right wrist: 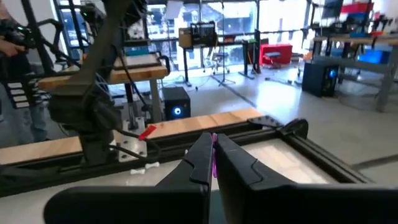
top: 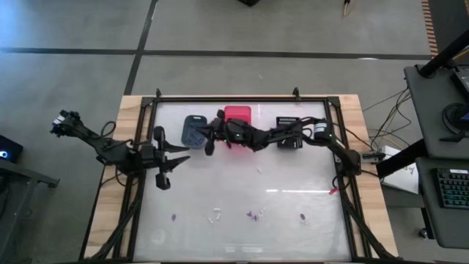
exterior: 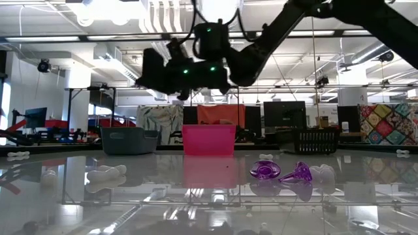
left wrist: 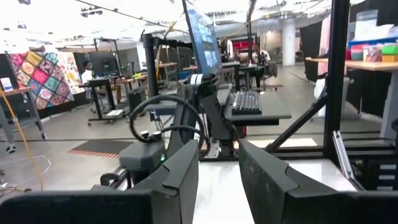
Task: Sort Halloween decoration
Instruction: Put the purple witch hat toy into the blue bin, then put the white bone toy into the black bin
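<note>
My right gripper (top: 210, 139) is stretched along the far edge of the table, hanging with its fingertips above the blue-grey bin (top: 193, 130). Through its wrist camera I see the two fingers (right wrist: 199, 158) pressed nearly together on a thin purple trinket (right wrist: 214, 160), of which only a sliver shows between the tips. In the low view that gripper (exterior: 183, 96) hangs well above the table top, with its fingertips over the blue-grey bin (exterior: 129, 140).

The black bin (top: 289, 123) sits at the far edge too, to the right of the pink one, partly under the right arm. All three bins stand in a row along that edge.

My left gripper (top: 176, 158) waits near the left edge of the table, about halfway along it, with its fingers (left wrist: 186, 171) partly open and nothing between them.

The remaining trinkets lie scattered in a loose line near the front edge. From the left front corner toward the right I see a small purple piece (top: 174, 217), a pair of white pieces (top: 215, 217), a cluster of purple ones (top: 254, 215) and another purple one (top: 303, 217). One tiny white piece (top: 259, 170) lies alone near the middle of the table. In the low view I can pick out a white bone-shaped piece (exterior: 106, 173) and two clear purple pieces (exterior: 266, 170) (exterior: 297, 173) next to a pale one (exterior: 322, 173).
</note>
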Tool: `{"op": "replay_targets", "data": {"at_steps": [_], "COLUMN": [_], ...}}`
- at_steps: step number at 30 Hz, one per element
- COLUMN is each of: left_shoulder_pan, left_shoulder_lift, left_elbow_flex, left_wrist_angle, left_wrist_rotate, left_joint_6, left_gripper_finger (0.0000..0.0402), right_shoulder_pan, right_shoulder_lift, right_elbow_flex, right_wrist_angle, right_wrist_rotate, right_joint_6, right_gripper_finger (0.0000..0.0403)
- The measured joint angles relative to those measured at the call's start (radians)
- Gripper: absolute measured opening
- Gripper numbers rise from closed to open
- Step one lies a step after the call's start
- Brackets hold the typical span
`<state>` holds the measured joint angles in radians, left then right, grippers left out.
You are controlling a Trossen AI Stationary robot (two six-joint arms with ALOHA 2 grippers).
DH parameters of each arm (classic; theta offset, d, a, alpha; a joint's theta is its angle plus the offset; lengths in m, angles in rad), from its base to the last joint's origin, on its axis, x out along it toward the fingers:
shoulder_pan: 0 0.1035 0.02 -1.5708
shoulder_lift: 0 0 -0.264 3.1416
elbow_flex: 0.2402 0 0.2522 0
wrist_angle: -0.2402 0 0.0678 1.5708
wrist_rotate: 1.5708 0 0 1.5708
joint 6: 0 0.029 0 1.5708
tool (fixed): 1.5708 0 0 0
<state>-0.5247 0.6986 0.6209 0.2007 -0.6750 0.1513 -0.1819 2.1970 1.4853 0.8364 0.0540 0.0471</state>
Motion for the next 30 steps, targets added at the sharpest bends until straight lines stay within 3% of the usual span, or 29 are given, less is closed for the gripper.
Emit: {"op": "replay_targets", "data": {"at_steps": [6, 12, 24, 30], "left_shoulder_pan": [0.000, 0.000, 0.000, 0.000], "left_shoulder_lift": [-0.015, -0.013, -0.004, 0.008], "left_elbow_flex": [0.000, 0.000, 0.000, 0.000], "left_wrist_angle": [-0.028, -0.042, -0.051, -0.153], "left_wrist_rotate": [0.000, 0.000, 0.001, 0.001], "left_joint_6": [-0.003, -0.003, -0.019, -0.122], "left_gripper_finger": [0.0098, 0.0098, 0.0098, 0.0098], "right_shoulder_pan": [-0.008, -0.009, -0.009, 0.013], "right_shoulder_lift": [0.060, 0.064, 0.050, -0.054], "right_elbow_flex": [0.117, 0.130, 0.129, 0.129], "right_wrist_angle": [-0.176, -0.203, -0.263, -0.519], "right_wrist_rotate": [0.006, 0.010, -0.003, -0.009], "right_joint_6": [-0.005, -0.013, -0.003, -0.003], "right_gripper_finger": [0.0009, 0.0014, 0.0099, 0.0113]}}
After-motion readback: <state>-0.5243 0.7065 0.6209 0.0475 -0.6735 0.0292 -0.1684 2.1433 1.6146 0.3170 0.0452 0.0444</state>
